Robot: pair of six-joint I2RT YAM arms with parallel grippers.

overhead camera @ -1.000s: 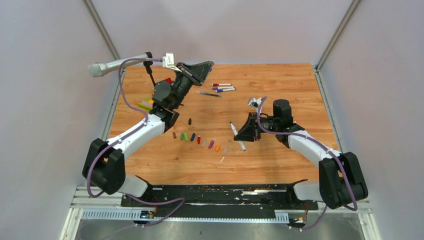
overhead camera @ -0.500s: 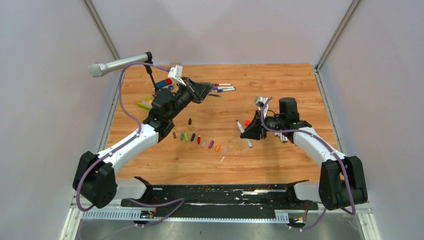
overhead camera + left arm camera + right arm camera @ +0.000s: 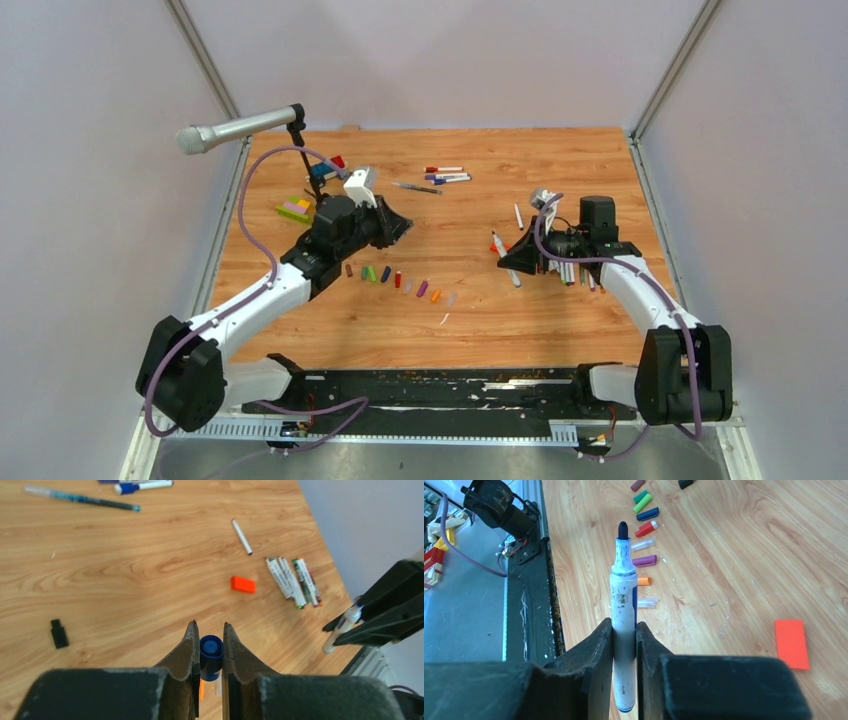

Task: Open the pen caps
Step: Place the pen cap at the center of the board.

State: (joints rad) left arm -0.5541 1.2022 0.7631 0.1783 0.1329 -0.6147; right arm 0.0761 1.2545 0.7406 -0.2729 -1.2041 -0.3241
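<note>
From above, my left gripper (image 3: 398, 225) has swung back from the far pens (image 3: 445, 176) and now hangs just beyond the row of loose caps (image 3: 400, 283). The right gripper (image 3: 507, 257) has drifted to the right.

Left wrist: the jaws are nearly closed, pinching a blue cap (image 3: 211, 650).

Right wrist: the jaws are nearly closed, clamping an uncapped pen (image 3: 623, 595) with its dark tip sticking out past the fingers.

Caps (image 3: 398, 279) lie in a row on the table (image 3: 470, 320), a pen cluster (image 3: 446, 176) behind, a pen group (image 3: 295, 582) to the right
</note>
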